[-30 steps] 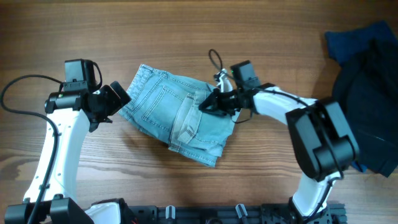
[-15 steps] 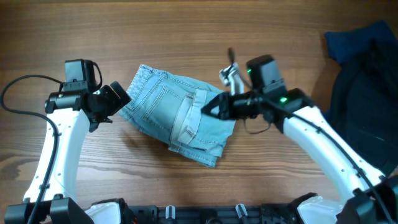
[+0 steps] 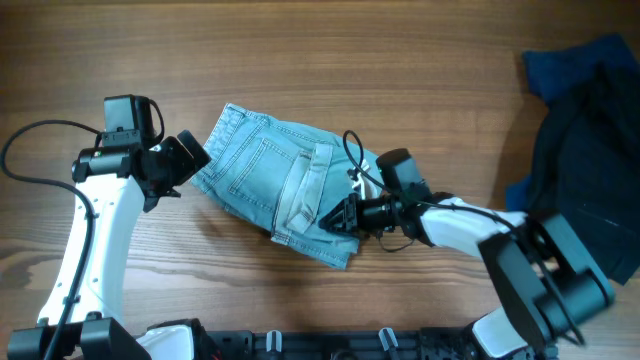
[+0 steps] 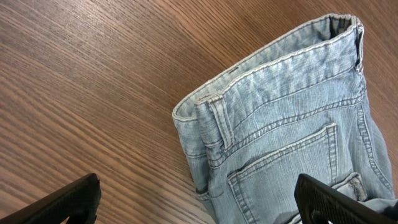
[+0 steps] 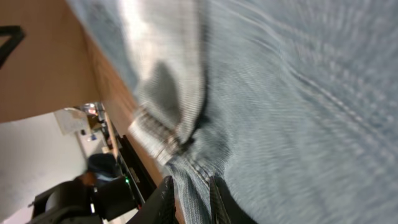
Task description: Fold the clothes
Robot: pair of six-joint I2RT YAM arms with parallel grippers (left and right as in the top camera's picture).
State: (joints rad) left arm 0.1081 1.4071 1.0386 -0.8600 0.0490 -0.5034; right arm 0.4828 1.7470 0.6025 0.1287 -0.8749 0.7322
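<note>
The right tool is slightly open at the lower hem of the folded, faded-denim jean shorts. The left tool gapes just beside their stitched waistband. The shorts lie mid-counter on wood grain, long axis slanting upper left to lower right.

Faded light blue denim shorts, folded into a compact slanted bundle, back pocket and waistband facing up, lying flat on the wooden desk, centre, belt loop and pale stitching visible
</note>
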